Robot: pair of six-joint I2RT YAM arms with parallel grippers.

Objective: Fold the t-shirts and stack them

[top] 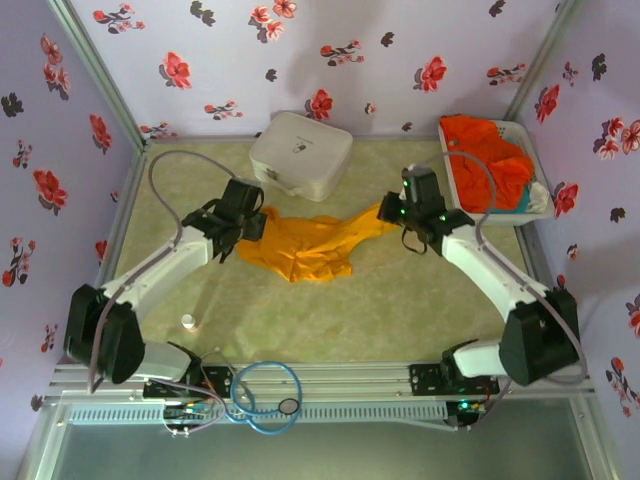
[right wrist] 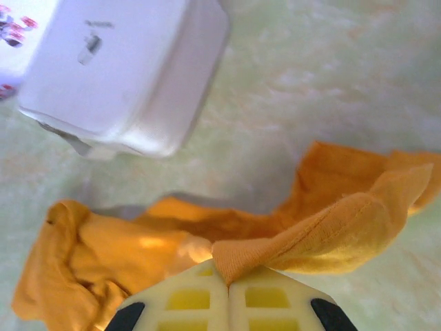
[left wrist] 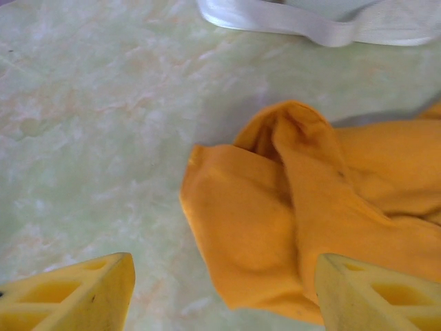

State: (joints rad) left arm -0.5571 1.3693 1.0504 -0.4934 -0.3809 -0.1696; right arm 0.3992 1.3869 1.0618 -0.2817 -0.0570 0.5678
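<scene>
Top external view: the golden yellow t-shirt (top: 305, 245) lies crumpled mid-table (top: 400, 310), just in front of the white case (top: 300, 155), with the left gripper (top: 252, 224) at its left end and the right gripper (top: 388, 212) at its right end. The white basket (top: 533, 150) at the far right holds the red-orange t-shirt (top: 485, 150), bunched and unfolded, with something teal beside it that I cannot identify. Left wrist view: the left gripper (left wrist: 224, 283) stands with its jaws wide apart and nothing between them, poised over a rumpled sleeve of the t-shirt (left wrist: 303, 207). Right wrist view: the right gripper (right wrist: 227, 276) is pinched tight on a hemmed edge of the t-shirt (right wrist: 331, 227), lifting it off the table. By my judgement the shirt is being spread flat for folding. Next, the left claw needs a hold on an edge so both arms can pull the cloth taut.
</scene>
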